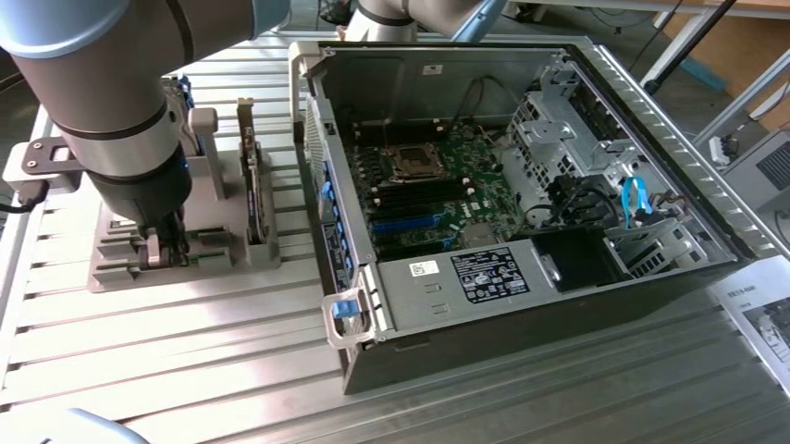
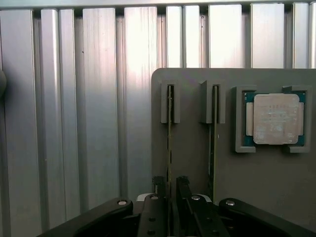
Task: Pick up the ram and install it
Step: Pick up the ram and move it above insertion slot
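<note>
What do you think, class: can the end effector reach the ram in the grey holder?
Probably yes: the open end effector straddles the ram, which stands on edge in its holder, with nothing between them.

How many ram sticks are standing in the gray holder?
2. One stick stands between the open end effector's fingers; the other stick stands alongside, nearer the processor.

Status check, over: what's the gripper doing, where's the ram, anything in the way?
Gripper open, straddling the ram. Ram on edge in gray holder slot. Second stick in next slot, not between the jaws.
</note>
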